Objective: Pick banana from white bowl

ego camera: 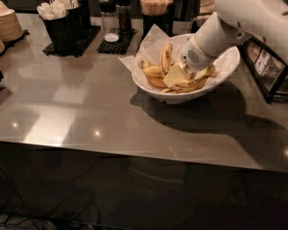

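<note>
The white bowl, lined with crinkled white paper, stands on the grey counter right of centre. Several yellow bananas lie in it. The long curved banana with dark streaks lies along the bowl's near side. A shorter banana stands up at the back, another lies at the left, and an orange-tinted one lies below it. My gripper reaches down from the upper right into the bowl, low among the bananas and just above the long curved one. The white wrist hides the bowl's far right part.
Black cups with napkins, shakers on a black mat and a cup of sticks line the back. A stack of brown plates is at the far left. A black-framed box stands right of the bowl. The counter's front edge runs across below.
</note>
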